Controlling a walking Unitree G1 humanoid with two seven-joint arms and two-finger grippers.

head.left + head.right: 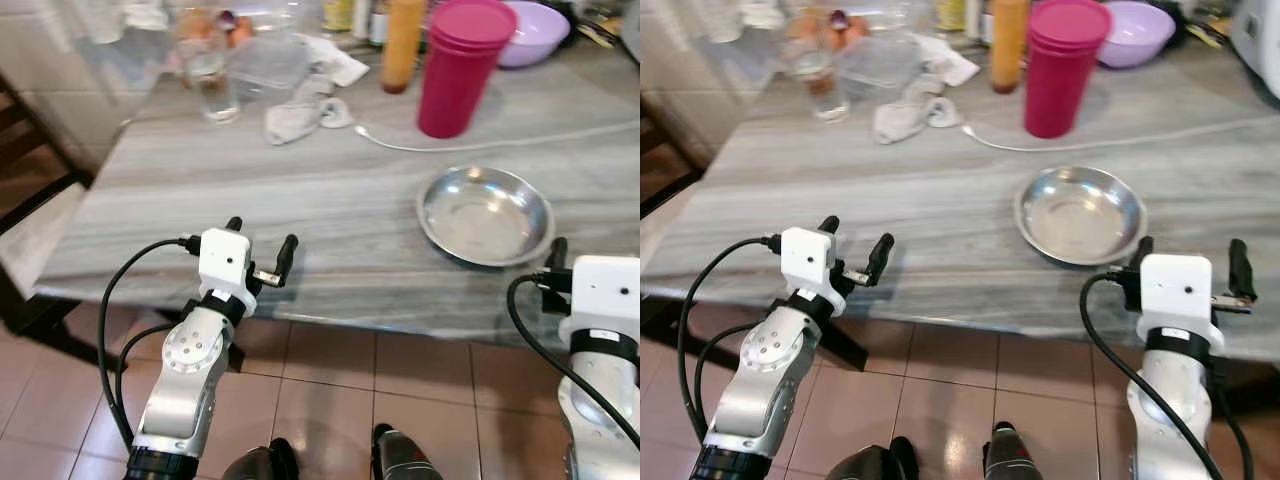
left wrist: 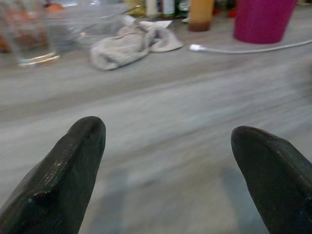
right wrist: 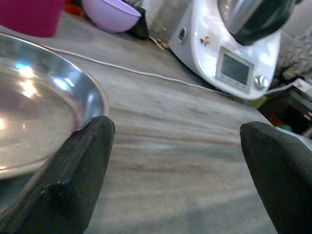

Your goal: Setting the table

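Note:
A round steel plate lies empty on the grey marble table, near its front edge on the right. My right gripper hovers open at that edge, just in front of and to the right of the plate; the right wrist view has the plate's rim beside one finger. My left gripper is open over the front edge at the left, holding nothing and facing bare tabletop. A stack of pink tumblers stands behind the plate. At the back left stands a clear drinking glass.
A crumpled grey cloth, an orange bottle, a purple bowl and a white cable lie across the back. A white kitchen appliance stands at the far right. A chair is left of the table.

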